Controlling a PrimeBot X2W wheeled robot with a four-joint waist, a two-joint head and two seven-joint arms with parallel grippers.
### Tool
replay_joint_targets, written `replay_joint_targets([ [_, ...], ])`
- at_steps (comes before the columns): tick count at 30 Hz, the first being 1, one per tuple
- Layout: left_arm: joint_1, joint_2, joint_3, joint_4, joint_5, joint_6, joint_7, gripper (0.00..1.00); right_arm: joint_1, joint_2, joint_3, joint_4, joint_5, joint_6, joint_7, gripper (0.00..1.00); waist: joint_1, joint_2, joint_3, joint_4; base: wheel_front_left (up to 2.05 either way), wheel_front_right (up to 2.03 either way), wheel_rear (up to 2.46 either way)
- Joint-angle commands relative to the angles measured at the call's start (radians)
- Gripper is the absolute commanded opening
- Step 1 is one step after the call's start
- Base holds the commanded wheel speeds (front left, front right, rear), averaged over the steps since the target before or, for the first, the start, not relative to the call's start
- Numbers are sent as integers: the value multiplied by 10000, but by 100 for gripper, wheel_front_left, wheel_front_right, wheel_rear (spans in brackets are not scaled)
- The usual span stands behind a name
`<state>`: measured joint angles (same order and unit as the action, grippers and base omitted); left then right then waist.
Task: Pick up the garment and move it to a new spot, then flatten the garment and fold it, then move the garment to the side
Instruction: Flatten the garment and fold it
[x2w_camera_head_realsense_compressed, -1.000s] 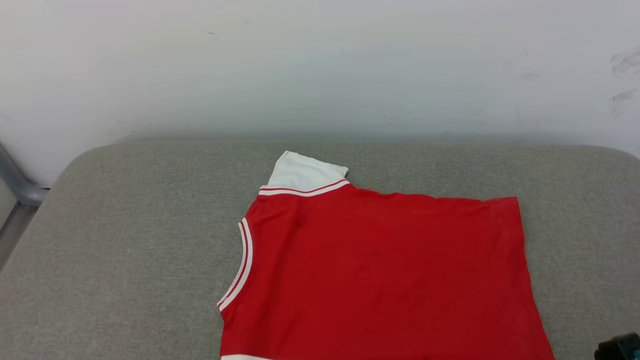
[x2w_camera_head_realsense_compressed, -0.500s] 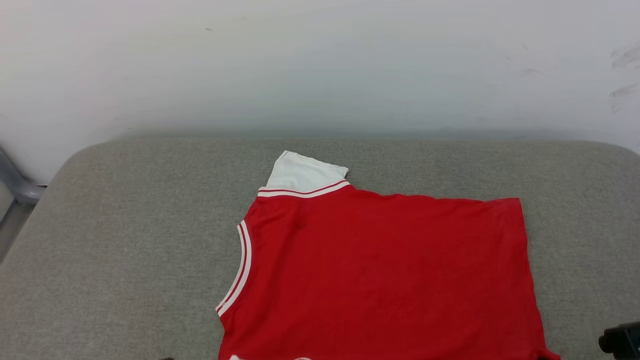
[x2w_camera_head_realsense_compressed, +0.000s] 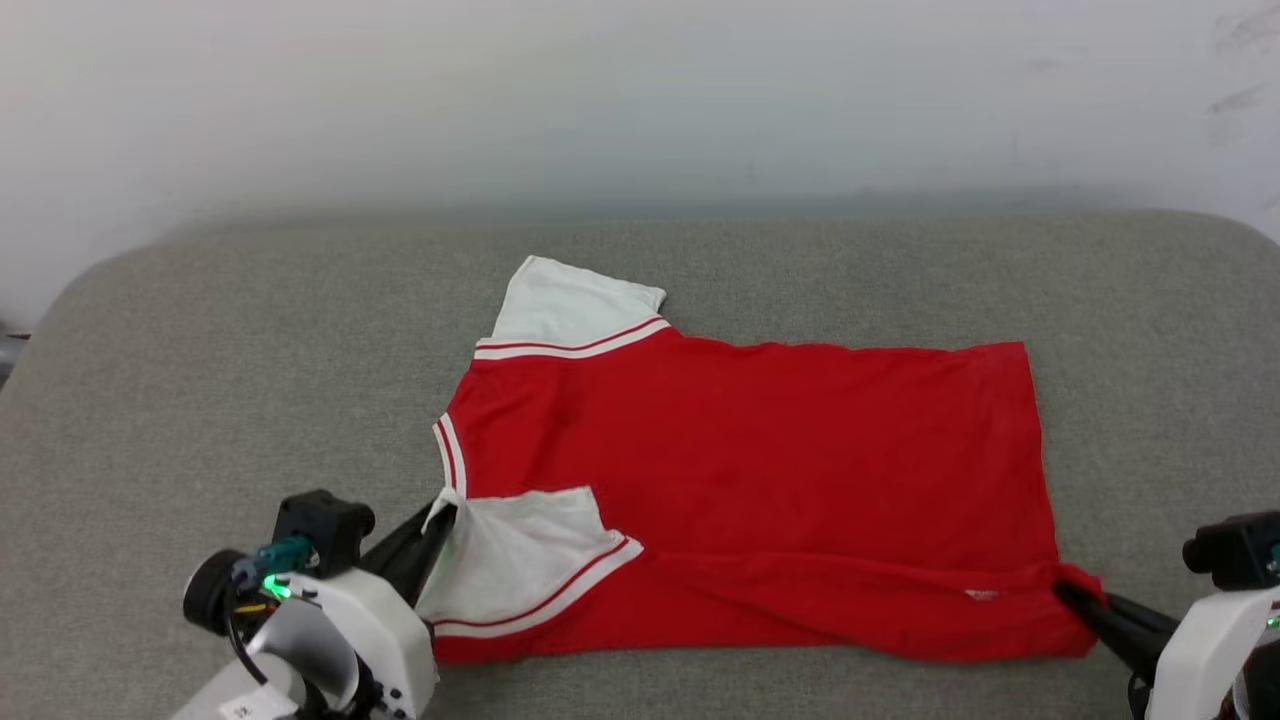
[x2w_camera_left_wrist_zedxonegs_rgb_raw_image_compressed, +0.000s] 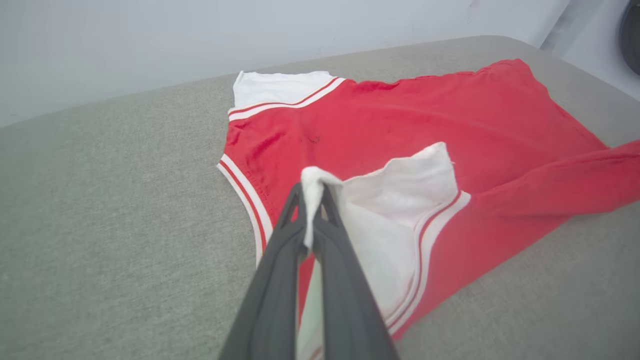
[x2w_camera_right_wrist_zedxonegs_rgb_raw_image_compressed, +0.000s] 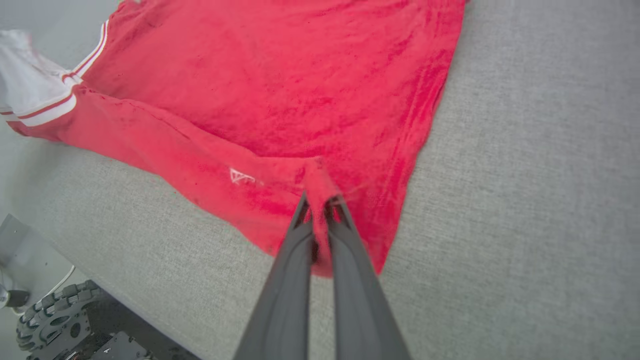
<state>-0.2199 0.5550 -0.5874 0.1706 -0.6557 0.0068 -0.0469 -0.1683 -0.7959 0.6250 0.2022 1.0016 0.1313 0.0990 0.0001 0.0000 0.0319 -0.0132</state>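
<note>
1. The garment (x2w_camera_head_realsense_compressed: 760, 450) lies spread on the table (x2w_camera_head_realsense_compressed: 200, 380), a little right of its middle, with the neckline toward the left edge and the hem toward the right edge. Its near long side is lifted and turned over onto the red body, and the white near sleeve (x2w_camera_head_realsense_compressed: 510, 560) lies on top.
2. The left end effector (x2w_camera_left_wrist_zedxonegs_rgb_raw_image_compressed: 310, 192) is clamped on a pinch of that white sleeve. The right end effector (x2w_camera_right_wrist_zedxonegs_rgb_raw_image_compressed: 317, 202) is clamped on the red hem corner nearest the table's near right.
3. This looks like a lengthwise fold, carrying the near side toward the far edge. Both arms should travel together at the same height and pace, with the cloth lightly taut between them so the crease runs straight.
4. The held edge should land along the garment's middle. The far sleeve (x2w_camera_head_realsense_compressed: 575, 305) sticks out toward the far edge and will likely need tucking.
5. Both pinches are thin, so lower them onto the cloth before letting go.
6. There is broad bare table to the left and a narrower strip to the right. Another strip lies beyond the garment, before the wall (x2w_camera_head_realsense_compressed: 640, 100).
7. The near edge drops off near the hem corner, with the robot's base (x2w_camera_right_wrist_zedxonegs_rgb_raw_image_compressed: 55, 310) below it, so avoid dragging cloth that way.
</note>
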Motion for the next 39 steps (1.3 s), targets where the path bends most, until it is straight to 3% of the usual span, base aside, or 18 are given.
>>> replay_joint_targets([
  [1,-431,-47,38,237,70,-127,2,0,-284,83,-83,-8,-102,-11,79,0,-1,0,393,-143,0,0,0],
  [11,-2320,-453,-152,2455,270,-821,-52,0,-2022,711,110,734,-366,-10,551,0,-1,0,1444,-398,0,0,0],
  [22,-3176,-937,-618,4532,319,-1182,-394,0,-3327,1233,749,2461,-874,-11,381,0,-1,0,1975,-326,0,0,0],
  [30,-3518,-1373,-1088,5768,149,-1336,-829,0,-3534,1560,1228,3503,-624,-11,100,0,-1,0,1953,-249,0,0,0],
  [31,-3570,-1403,-1135,5859,154,-1341,-928,0,-3533,1592,1198,3548,-544,-11,-21,9,-1,0,1915,-234,0,0,0],
  [32,-3628,-1412,-1149,5966,174,-1343,-1072,0,-3525,1622,1157,3610,-455,-11,-146,51,-1,0,1863,-223,0,0,0],
  [33,-3661,-1406,-1150,6080,149,-1338,-1178,22,-3510,1631,1160,3631,-397,-11,-227,100,-1,0,1807,-215,0,0,0],
  [34,-3701,-1382,-1188,6185,156,-1334,-1280,78,-3493,1624,1159,3634,-354,-11,-328,100,-1,0,1739,-207,0,0,0],
  [35,-3782,-1355,-1220,6263,202,-1339,-1396,100,-3454,1614,1156,3620,-297,-11,-430,100,-1,0,1671,-196,0,0,0],
  [39,-3977,-1321,-1295,6326,194,-1353,-1676,100,-3159,1437,1012,3391,-140,-11,-916,100,-1,0,1329,-79,0,0,0],
])
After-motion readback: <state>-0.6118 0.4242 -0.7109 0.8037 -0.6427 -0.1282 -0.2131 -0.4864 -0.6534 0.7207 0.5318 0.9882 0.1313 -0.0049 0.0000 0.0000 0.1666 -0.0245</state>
